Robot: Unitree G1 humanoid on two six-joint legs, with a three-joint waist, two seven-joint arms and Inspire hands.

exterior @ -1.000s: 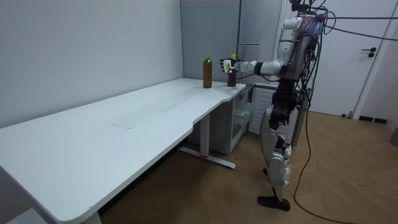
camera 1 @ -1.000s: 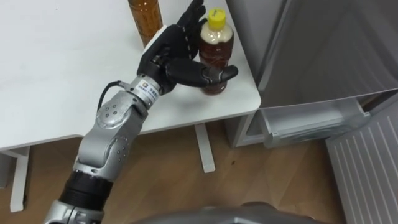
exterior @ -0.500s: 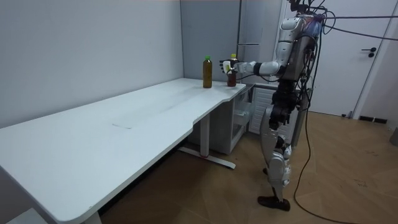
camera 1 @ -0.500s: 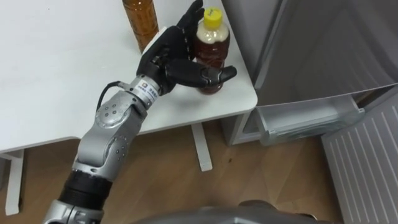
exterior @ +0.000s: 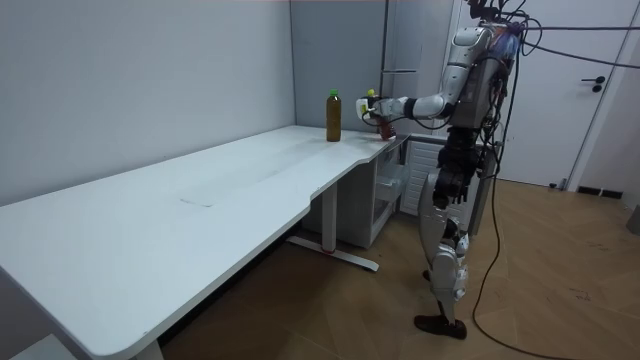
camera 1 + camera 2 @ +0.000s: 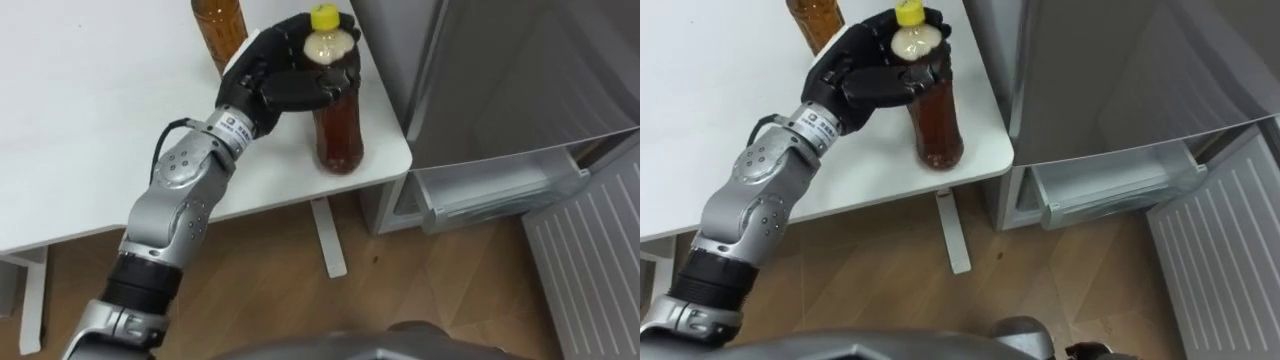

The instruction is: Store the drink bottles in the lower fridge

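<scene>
Nearest, along the bottom of the left eye view, is wooden floor, with the left arm rising from the lower left corner toward the upper middle. At the lower right the lower fridge compartment (image 6: 497, 192) stands open, its pale drawer pulled forward and the ribbed inner face of the fridge door (image 6: 590, 265) swung out beside it. Above the floor, the white table (image 6: 90, 150) fills the upper left, its rounded corner close to the fridge. At that corner is the task's thing, the yellow-capped bottle (image 6: 338, 128) of brown drink. The left hand (image 6: 272, 85) is now curled tightly round its shoulder and neck, just under the cap. Half a second ago the fingers stood straight beside the bottle with only the thumb wrapped across its front, so the grasp has just closed. The bottle also shows longer and sits lower in the frame, but no lift has begun. Its base has not cleared the table. Farthest, at the top edge, the second bottle (image 6: 218, 30) waits untouched just left of the hand. With one drink secured, carrying it down to the open compartment looks like the next step.
</scene>
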